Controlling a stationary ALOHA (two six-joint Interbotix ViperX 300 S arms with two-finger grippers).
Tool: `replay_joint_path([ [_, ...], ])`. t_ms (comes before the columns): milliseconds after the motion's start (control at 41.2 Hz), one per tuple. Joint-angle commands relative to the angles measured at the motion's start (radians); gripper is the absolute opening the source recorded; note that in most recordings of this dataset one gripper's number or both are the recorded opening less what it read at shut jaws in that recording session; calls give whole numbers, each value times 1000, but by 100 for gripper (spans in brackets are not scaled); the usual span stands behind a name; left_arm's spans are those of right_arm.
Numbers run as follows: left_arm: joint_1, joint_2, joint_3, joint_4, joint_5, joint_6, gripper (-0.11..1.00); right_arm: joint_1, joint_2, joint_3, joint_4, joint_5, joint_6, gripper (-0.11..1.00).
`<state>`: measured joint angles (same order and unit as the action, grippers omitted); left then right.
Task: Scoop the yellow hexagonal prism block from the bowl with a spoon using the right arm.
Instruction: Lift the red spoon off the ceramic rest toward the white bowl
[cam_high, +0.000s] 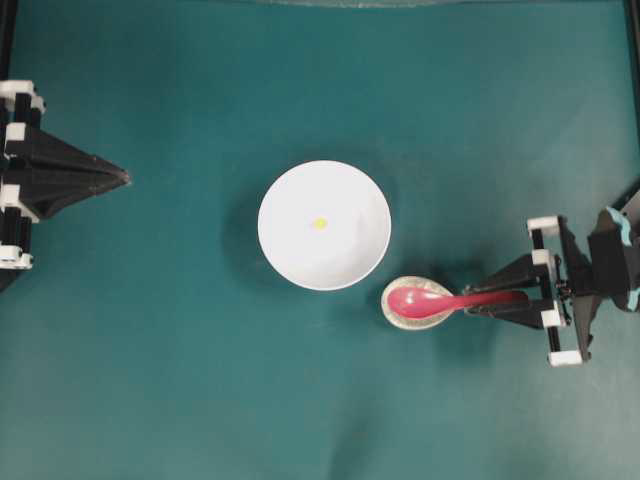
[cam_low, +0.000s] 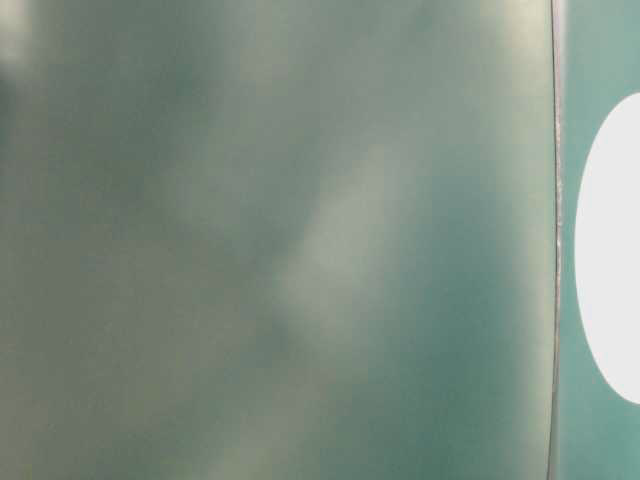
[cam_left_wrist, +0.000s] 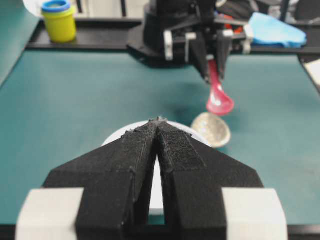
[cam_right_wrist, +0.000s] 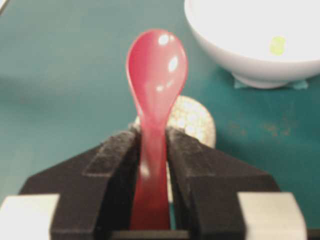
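The white bowl (cam_high: 345, 255) stands mid-table with the tiny yellow block (cam_high: 319, 223) lying inside it. To its lower right, my right gripper (cam_high: 478, 300) is shut on the handle of the red-pink spoon (cam_high: 425, 301). In the right wrist view the handle runs between both pads of the right gripper (cam_right_wrist: 152, 135). There the spoon's scoop (cam_right_wrist: 156, 70) points away from me, and the bowl (cam_right_wrist: 240, 55) holding the block (cam_right_wrist: 278, 45) sits at upper right. The scoop seems raised a little off a speckled rest. My left gripper (cam_high: 125, 178) is shut and holds nothing at the left edge.
The speckled egg-shaped spoon rest (cam_high: 395, 315) lies under the scoop, just right of the bowl. A yellow cup with a blue lid (cam_left_wrist: 59, 20) and a blue cloth (cam_left_wrist: 275, 30) sit beyond the mat's far edge. The table-level view is a blur.
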<state>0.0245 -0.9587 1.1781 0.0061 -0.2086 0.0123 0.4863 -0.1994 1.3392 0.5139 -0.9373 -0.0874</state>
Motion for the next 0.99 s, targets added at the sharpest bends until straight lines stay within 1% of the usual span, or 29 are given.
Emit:
replay_joint_path([
  [0,3,9,-28,3,-5,2,3,-40,-115,-34,0,144,-52,25],
  [146,3,8,-28,3,-5,2,3,-121,-255,-78,-2,364,-152,25],
  [315,3,8,-29,3,-5,2,3,-262,-399,-144,0,626,-259,25],
  [437,3,8,-28,3,-5,2,3,-365,-465,-192,-5,795,-316,25],
  [558,3,9,-28,3,-3,2,3,-462,-503,-241,-17,948,-364,25],
  [631,3,8,-28,3,-3,2,3,-515,-511,-272,-34,1028,-382,25],
  [703,3,8,-29,3,-3,2,3,-565,-509,-310,-63,1112,-394,25],
  [728,3,8,-28,3,-3,2,3,-580,-508,-325,-80,1141,-396,25],
  [825,3,9,-28,3,-3,2,3,-612,-495,-370,-129,1210,-396,25],
  [970,9,8,-29,3,-3,2,3,-626,-462,-442,-206,1272,-391,25],
])
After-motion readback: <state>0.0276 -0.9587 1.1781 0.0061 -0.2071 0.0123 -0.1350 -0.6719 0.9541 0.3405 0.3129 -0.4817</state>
